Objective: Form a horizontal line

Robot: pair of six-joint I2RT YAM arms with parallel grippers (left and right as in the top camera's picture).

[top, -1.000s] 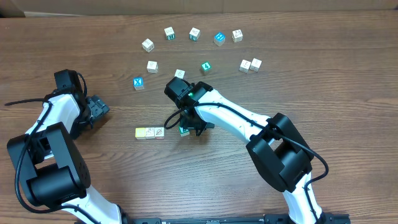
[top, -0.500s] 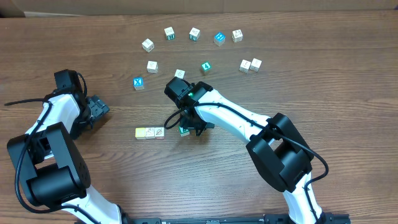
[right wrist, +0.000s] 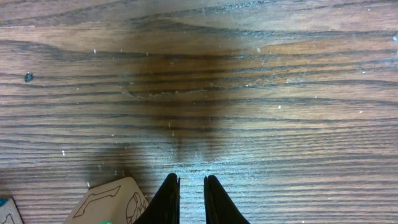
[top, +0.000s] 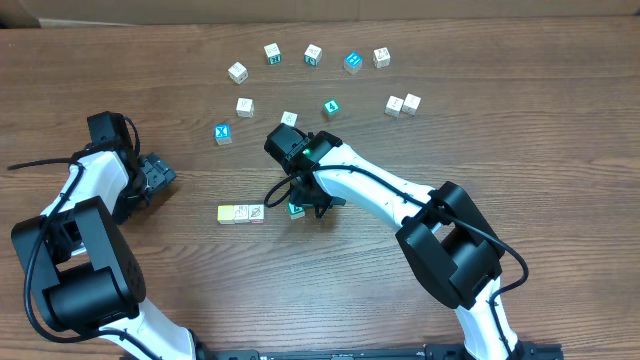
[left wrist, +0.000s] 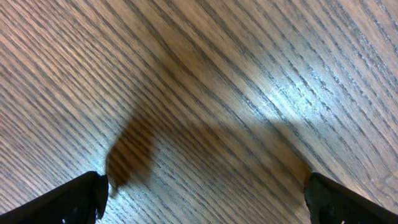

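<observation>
Pose: my right arm reaches from the near right edge to mid-table (top: 520, 130), wrist bent, right gripper (top: 308, 207) pointing down at the wood. My left arm is folded back at the left side, with the left gripper (top: 160, 172) low over bare wood.

Fingers:
- Right gripper (right wrist: 191, 179): nearly together, with only a thin slit showing wood. Nothing is held.
- Left gripper (left wrist: 208, 198): spread wide, tips at the frame's corners, holding nothing.

Line: the pale yellow cube (top: 228, 213) and two white cubes touch side by side. The green cube (top: 296, 209) sits just beside my right fingers, apart from those three.

In the right wrist view a cube face (right wrist: 109, 200) with a dark line drawing lies close to my fingers. I cannot tell which cube it is.

Writing: all marks are too small to read, and the green cube's top is partly hidden.

Count:
- Fifteen cubes overhead, four of them near me.
- Eleven are scattered on the far side: two blue cubes (top: 352, 62), one teal-green cube (top: 331, 107) and eight pale cubes (top: 245, 106).
</observation>
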